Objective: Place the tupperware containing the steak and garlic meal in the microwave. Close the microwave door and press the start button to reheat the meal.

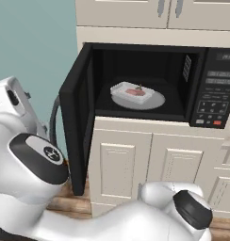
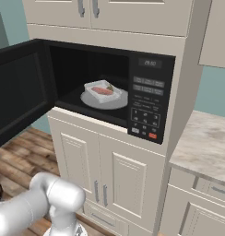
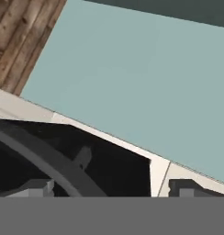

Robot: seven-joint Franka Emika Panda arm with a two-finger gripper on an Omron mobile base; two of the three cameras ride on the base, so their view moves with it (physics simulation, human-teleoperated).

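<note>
Translucent-white tupperware sits on the grey turntable inside the microwave, steak and garlic meal in it. We see the microwave door swung wide open to the left. Our end effector is spread apart, empty, right at the door's curved grey handle.

Cream cabinets at centre, teal wall upper left, wooden floor lower left, marble table at right.

Tupperware inside microwave — door open
</note>
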